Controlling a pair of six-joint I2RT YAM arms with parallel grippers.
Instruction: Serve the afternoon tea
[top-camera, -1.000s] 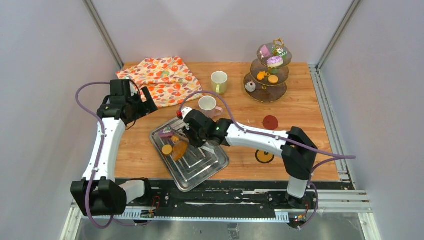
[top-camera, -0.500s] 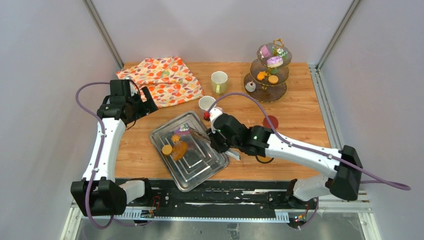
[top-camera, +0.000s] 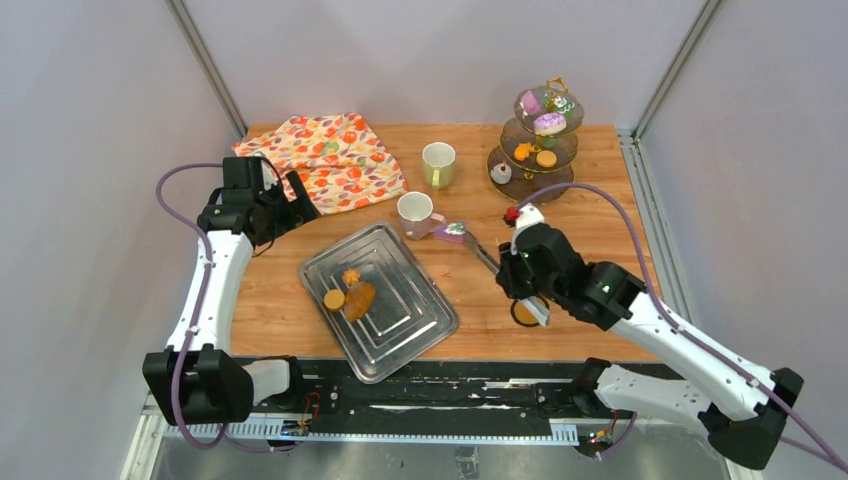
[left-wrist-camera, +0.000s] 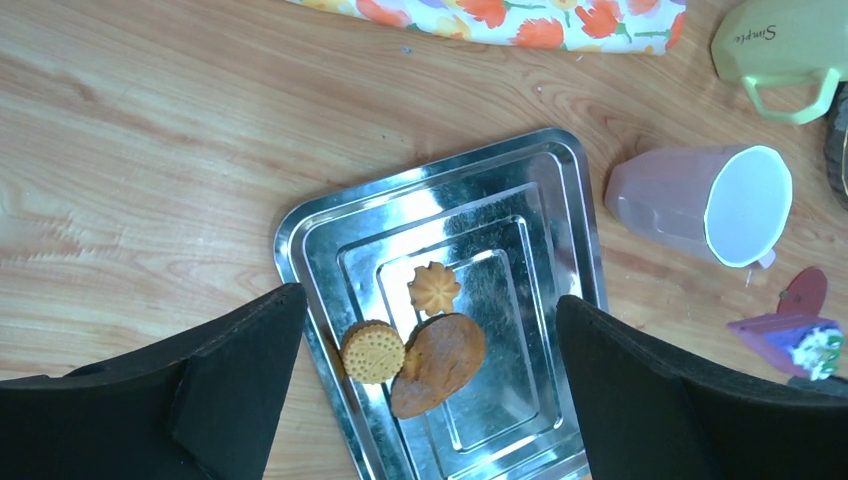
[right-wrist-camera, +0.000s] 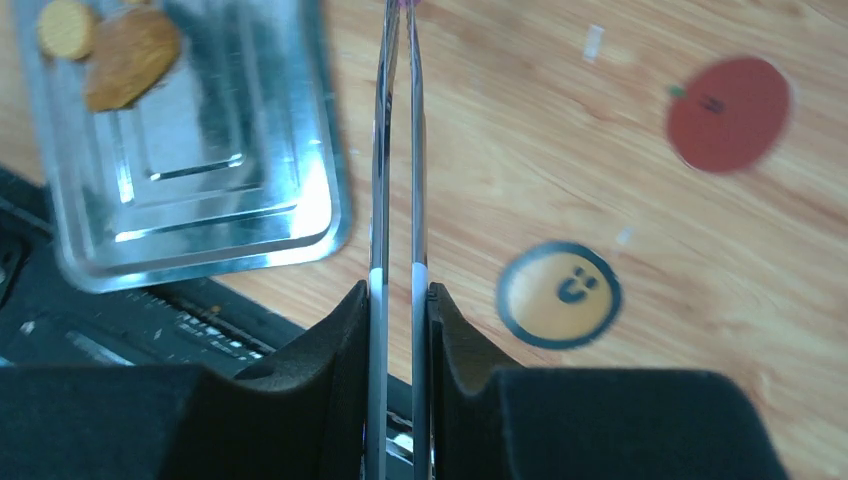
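R claw (right-wrist-camera: 398, 300) is squeezed narrow on the metal tongs (right-wrist-camera: 398, 150), both blades pressed nearly together btwn its fingers; out at the tongs' far tip, well ahead of the claw, a purple cake (top-camera: 455, 232) sits pinched just beside the pink mug (top-camera: 415, 212); the three-tier stand (top-camera: 530, 185), w/ other pastries on it, lies farther out and to the claw's right. L claw (left-wrist-camera: 430, 310) hangs wide and empty over the wood by the cloth, pointing toward the steel tray (left-wrist-camera: 300, 215), w/ a round cookie (left-wrist-camera: 372, 352), a flower cookie (left-wrist-camera: 434, 288) and a brown oval pastry (left-wrist-camera: 438, 365) on the tray.

Risks, as a judgement: the cake rides on a long lever, so any slack in the squeeze or a quick swing prob. drops it on the wood; the tongs are gripped at the handle end and could twist in the fingers; the tip is close enough to the pink mug to knock it on the way round; the stand's tiers look crowded, so the approach may catch a rim or nudge a pastry off.

Hard to see: R wrist view is blurred and cuts the tongs off at its top edge, so the pinch itself isn't shown there; in the top view the cake is too small to tell how much of it sits btwn the blades, or whether it touches the table; the yellow smiley coaster (right-wrist-camera: 560, 293) is half covered by the claw from above.
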